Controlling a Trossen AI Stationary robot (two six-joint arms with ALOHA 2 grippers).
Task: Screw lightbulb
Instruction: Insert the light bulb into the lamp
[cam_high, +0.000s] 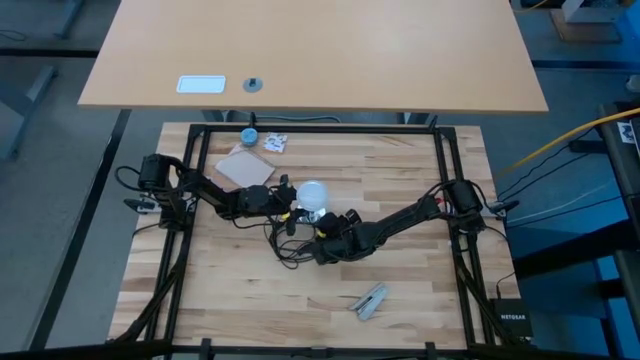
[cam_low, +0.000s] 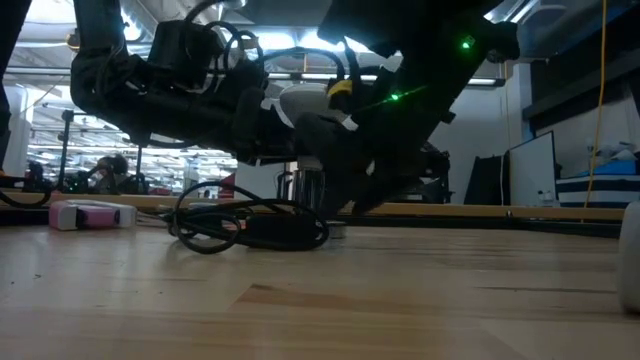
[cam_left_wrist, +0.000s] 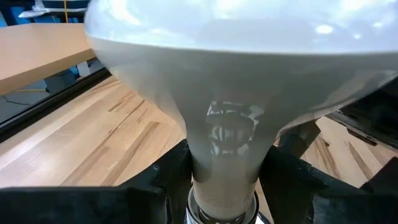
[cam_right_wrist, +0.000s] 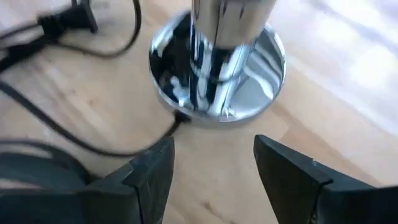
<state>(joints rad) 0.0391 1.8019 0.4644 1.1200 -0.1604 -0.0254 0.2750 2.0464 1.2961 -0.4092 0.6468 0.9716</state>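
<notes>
The wooden table (cam_high: 400, 280) is carrying both arms, which are reaching in from the 2 sides and meeting near its middle. The left claw (cam_high: 285, 205) is gripping the lightbulb (cam_high: 312, 193) by its narrow neck; in the left wrist view its dark fingers (cam_left_wrist: 161, 180) are pressing against both sides of the neck just above the metal thread, with the white globe filling the frame above them. The lightbulb is standing upright at the table's middle, over a shiny metal lamp base (cam_right_wrist: 217, 74). The right claw (cam_high: 325, 232) is sitting just beside it on the near right, its 2 fingers (cam_right_wrist: 155, 168) spread apart and holding nothing, pointing at the round chrome base and its post. A black cord (cam_low: 250, 225) is lying coiled on the table beside the base. A small blue cap (cam_high: 248, 135) is resting near the far left edge, and a grey clip-like object (cam_high: 370, 300) is lying toward the near side.
</notes>
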